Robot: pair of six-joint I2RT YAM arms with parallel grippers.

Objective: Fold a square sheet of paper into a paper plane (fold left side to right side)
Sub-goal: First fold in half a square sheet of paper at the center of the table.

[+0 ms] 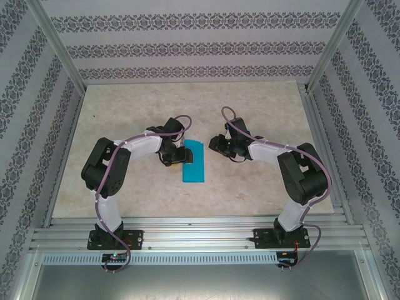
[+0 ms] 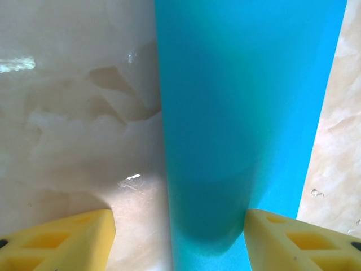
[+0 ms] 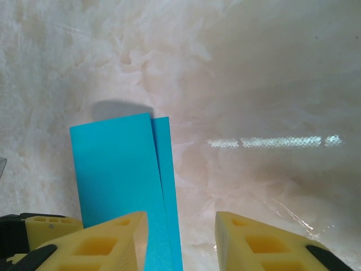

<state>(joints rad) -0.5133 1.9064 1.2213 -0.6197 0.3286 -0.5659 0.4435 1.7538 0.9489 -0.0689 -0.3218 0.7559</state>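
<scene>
Blue paper (image 1: 194, 164) lies folded in half at the centre of the table (image 1: 125, 112), top layer slightly askew. Left gripper (image 1: 177, 154) is at its 9 o'clock, jaws spread, grasping nothing. Right gripper (image 1: 217, 145) is just beside its 2 o'clock corner, jaws parted, released.

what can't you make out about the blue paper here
- Top view: the blue paper has its left edge hidden under the left gripper; contact cannot be told.
- Left wrist view: the paper's near and far ends are cut off by the frame.
- Right wrist view: its near end is hidden behind the right gripper and the bottom edge.
</scene>
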